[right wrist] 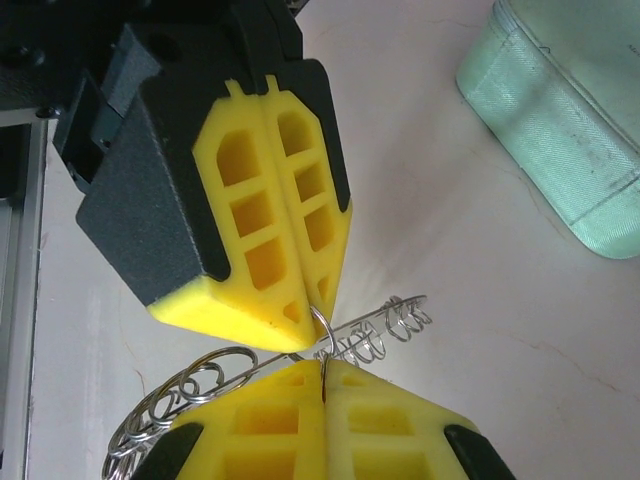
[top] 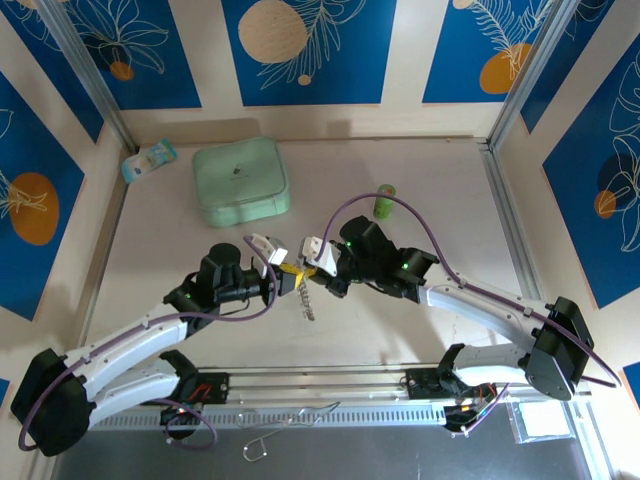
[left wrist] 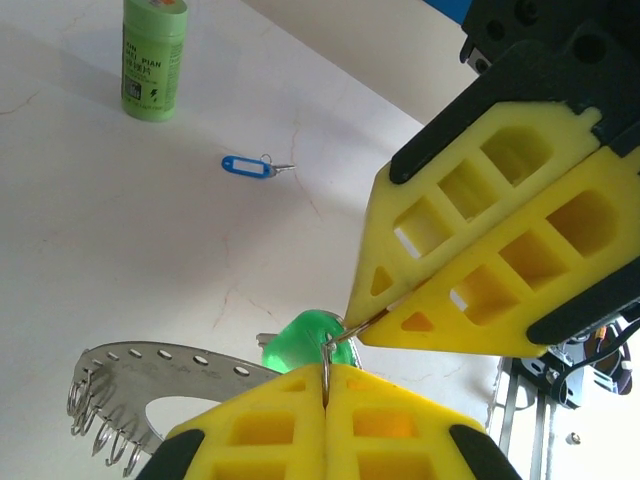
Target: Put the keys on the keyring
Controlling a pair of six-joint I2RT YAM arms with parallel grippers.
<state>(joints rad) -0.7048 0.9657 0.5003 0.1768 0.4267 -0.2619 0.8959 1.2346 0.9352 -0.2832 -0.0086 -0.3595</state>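
Contact btwn the two arms is at mid-worktop: left gripper (top: 288, 279) and right gripper (top: 315, 270) meet tip to tip, both w/ jaws fully closed. Each seam bites the same small wire loop (right wrist: 321, 323). It prob. belongs to the green key (left wrist: 300, 342), whose head sits just behind the left tips, but the join is hidden, so I can't be sure. Keyring (top: 309, 303) runs from the pinch toward the near edge, long axis approx. near-far, right under the fingers.

Blue key (left wrist: 248, 166) lies loose on the worktop, well apart from both grippers, btwn them and the green cylinder (left wrist: 155, 55) toward the far edge. Its long axis runs across the left wrist view, head on the left, ring end on the right. Right arm looks the nearer one to it, since the cylinder stands just beyond that arm in the top view.

Left wrist cam gives the green head, the blue key and the keyring's flat holed band. Right wrist cam gives the keyring's row of wire loops fanning either side of its own tips, plus the mint case (right wrist: 560, 120) toward the far-left corner.

Next move, as I read it, turns on holding that pinch while working the green key onto a keyring loop just below the tips.
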